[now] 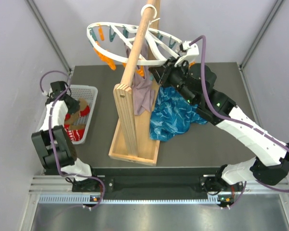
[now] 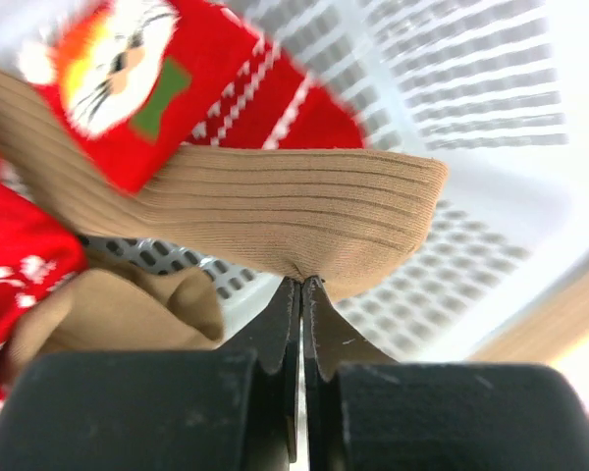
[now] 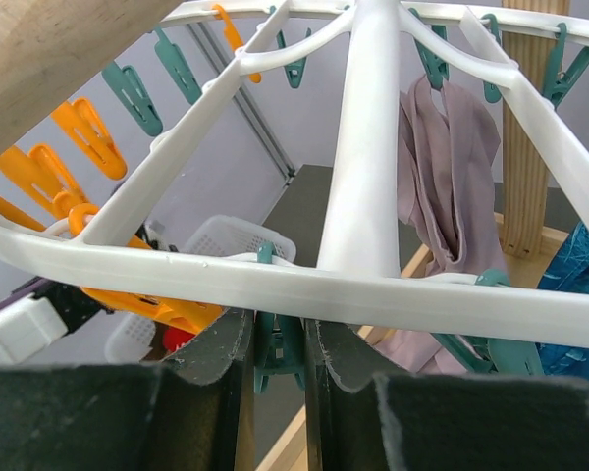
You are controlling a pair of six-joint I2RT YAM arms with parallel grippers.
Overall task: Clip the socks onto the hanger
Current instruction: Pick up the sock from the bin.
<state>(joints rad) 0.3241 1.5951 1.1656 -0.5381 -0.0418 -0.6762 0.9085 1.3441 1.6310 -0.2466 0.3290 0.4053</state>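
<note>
My left gripper [image 2: 301,283] is shut on the edge of a tan-brown sock [image 2: 294,211], held over the white mesh basket [image 2: 491,88]; it also shows in the top view [image 1: 73,107]. Red socks with white pattern [image 2: 147,78] lie in the basket beside it. The white oval hanger [image 1: 130,43] with orange and teal pegs hangs from the pole. My right gripper [image 3: 278,339] is under its near rim [image 3: 294,289], shut on a teal peg [image 3: 278,348]. A mauve cloth [image 3: 452,186] hangs clipped to the hanger [image 1: 143,96].
A wooden pole stand [image 1: 130,110] stands mid-table with its tray base [image 1: 135,149]. A blue patterned cloth [image 1: 176,115] lies beside the stand under my right arm. The basket [image 1: 89,94] sits at the table's left edge.
</note>
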